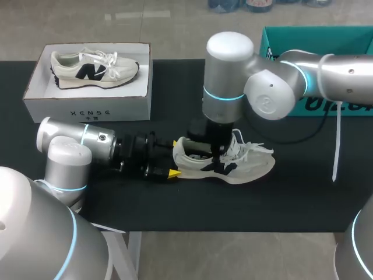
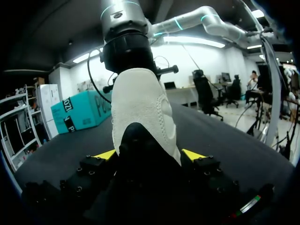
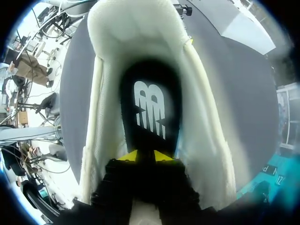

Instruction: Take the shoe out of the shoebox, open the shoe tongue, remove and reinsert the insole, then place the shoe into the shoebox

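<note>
1. Lying mid-frame on the desk (image 1: 175, 204), toe right: shoe (image 1: 247, 166).
2. Clamping its heel from the left: left jaws.
3. Down inside over the insole (image 3: 150, 103): right jaws, grip impossible to tell.

On the table (image 1: 175, 204), near the middle: a shoe (image 1: 233, 166) on its sole, heel to the left, toe to the right. At the heel, the left gripper (image 1: 173, 157), lying level from the left, one finger on each side of the heel and touching both sides. Straight above the shoe's opening, the right gripper (image 1: 217, 153), pointing down into it, just over the insole (image 3: 150, 103). At the far left, a shoebox (image 1: 87, 108) with another shoe (image 1: 93, 69) inside. At the far right, a box (image 1: 274, 41), behind the right arm.
</note>
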`<state>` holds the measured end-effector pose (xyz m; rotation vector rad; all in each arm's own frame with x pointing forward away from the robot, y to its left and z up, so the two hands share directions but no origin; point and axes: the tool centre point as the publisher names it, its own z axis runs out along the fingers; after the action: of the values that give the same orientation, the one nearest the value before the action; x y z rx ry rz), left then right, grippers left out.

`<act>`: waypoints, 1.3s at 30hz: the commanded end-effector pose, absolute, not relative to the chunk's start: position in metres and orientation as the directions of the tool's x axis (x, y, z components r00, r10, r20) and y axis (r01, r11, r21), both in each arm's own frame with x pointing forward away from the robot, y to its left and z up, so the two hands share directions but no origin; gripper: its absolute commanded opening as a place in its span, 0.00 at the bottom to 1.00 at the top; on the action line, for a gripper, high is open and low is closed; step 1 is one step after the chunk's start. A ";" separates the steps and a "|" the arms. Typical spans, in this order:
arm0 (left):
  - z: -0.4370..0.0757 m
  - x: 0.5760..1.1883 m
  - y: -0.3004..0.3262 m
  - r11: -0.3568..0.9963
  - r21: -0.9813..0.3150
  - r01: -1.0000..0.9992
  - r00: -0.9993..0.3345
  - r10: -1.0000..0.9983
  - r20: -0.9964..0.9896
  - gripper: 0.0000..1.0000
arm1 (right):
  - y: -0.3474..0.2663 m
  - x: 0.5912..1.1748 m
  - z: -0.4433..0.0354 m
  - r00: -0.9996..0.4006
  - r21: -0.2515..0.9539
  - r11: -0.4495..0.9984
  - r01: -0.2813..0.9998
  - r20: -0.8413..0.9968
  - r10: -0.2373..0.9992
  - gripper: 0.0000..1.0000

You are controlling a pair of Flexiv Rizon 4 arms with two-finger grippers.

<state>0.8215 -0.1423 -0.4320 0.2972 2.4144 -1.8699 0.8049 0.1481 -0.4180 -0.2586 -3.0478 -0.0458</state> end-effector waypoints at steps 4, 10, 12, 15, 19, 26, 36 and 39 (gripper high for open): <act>-0.434 0.821 -0.143 0.239 -0.951 0.198 -0.978 0.105 -0.178 0.00 | 0.158 0.795 -0.438 -0.981 -0.011 0.985 0.170 0.088 0.170 0.00; -0.434 0.821 -0.143 0.239 -0.951 0.198 -0.978 0.105 -0.178 0.00 | 0.153 0.801 -0.417 -0.972 -0.055 0.979 0.197 0.121 0.202 0.00; -0.434 0.821 -0.143 0.239 -0.951 0.198 -0.978 0.105 -0.178 0.00 | 0.152 0.802 -0.411 -0.971 -0.069 0.977 0.202 0.116 0.209 0.00; -0.434 0.821 -0.143 0.239 -0.951 0.198 -0.978 0.105 -0.178 0.00 | 0.149 0.803 -0.402 -0.969 -0.068 0.975 0.214 0.110 0.220 0.00; -0.434 0.821 -0.143 0.239 -0.951 0.198 -0.978 0.105 -0.178 0.00 | 0.146 0.804 -0.396 -0.965 -0.064 0.971 0.231 0.113 0.237 0.00; -0.434 0.821 -0.143 0.239 -0.951 0.198 -0.978 0.105 -0.178 0.00 | 0.145 0.807 -0.386 -0.959 -0.038 0.966 0.255 0.120 0.258 0.00; -0.434 0.821 -0.143 0.239 -0.951 0.198 -0.978 0.105 -0.178 0.00 | 0.144 0.815 -0.370 -0.955 0.004 0.961 0.277 0.107 0.275 0.00; -0.434 0.821 -0.143 0.239 -0.951 0.198 -0.978 0.105 -0.178 0.00 | 0.146 0.816 -0.365 -0.957 0.007 0.961 0.276 0.100 0.273 0.00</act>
<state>0.8219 -0.1426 -0.4316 0.2964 2.4131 -1.8706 0.8188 0.1487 -0.3700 -0.4226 -3.0060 -0.0294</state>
